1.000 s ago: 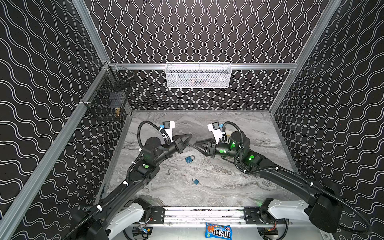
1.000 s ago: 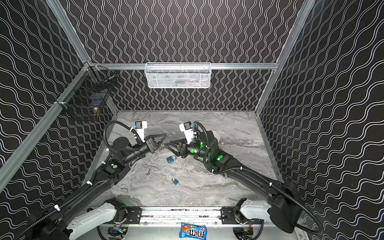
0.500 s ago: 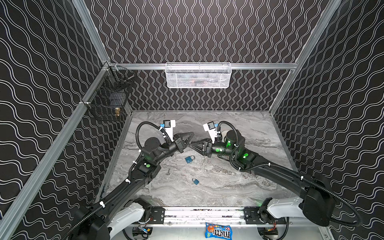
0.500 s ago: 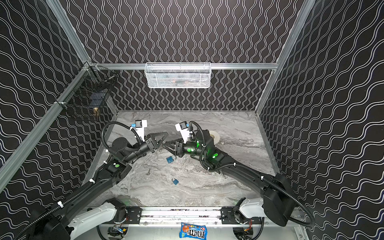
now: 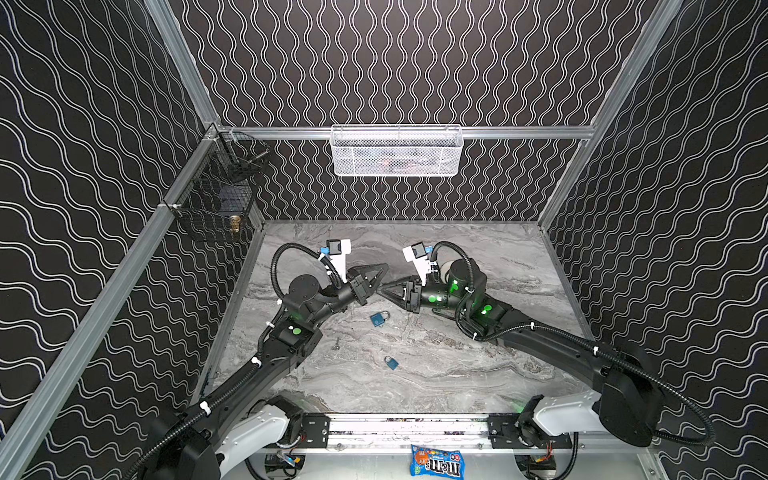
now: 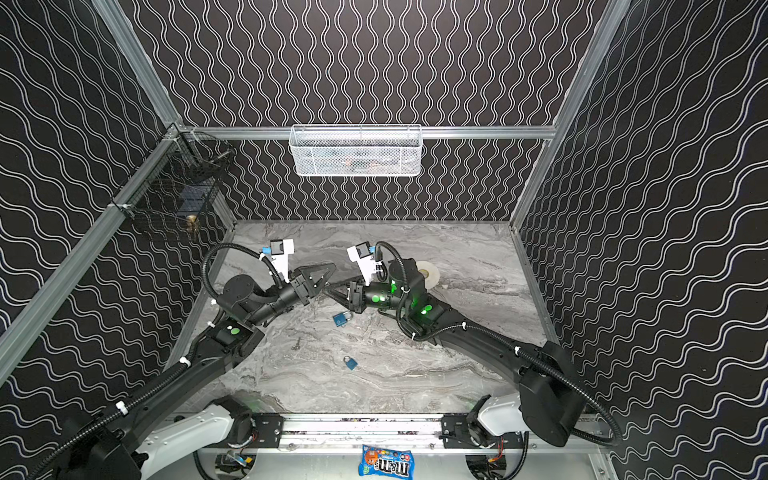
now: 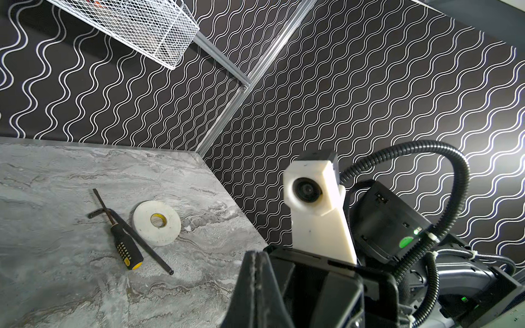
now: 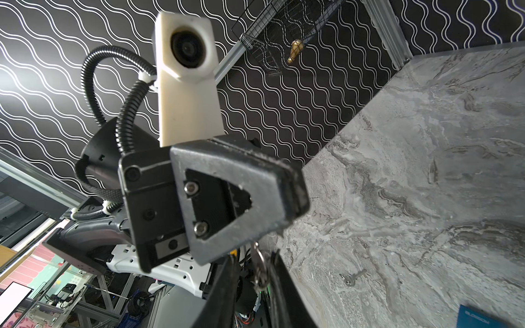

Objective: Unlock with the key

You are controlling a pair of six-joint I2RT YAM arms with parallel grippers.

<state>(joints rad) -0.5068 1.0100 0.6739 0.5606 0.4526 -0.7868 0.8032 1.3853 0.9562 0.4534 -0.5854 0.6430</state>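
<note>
Key handover just above and behind the farther blue padlock on the worktop (image 5: 478, 374): the left hand (image 5: 374, 284), pressed together, dangles the key (image 8: 260, 268) between the right hand's (image 5: 385, 289) narrowly parted fingers (image 8: 281, 286), which should probably pinch its head squarely, blade projecting, before the left releases.

A white tape roll (image 7: 157, 223) is lying beside a screwdriver (image 7: 125, 247), far right; a candy bag (image 5: 436, 462) is lying nearest.
</note>
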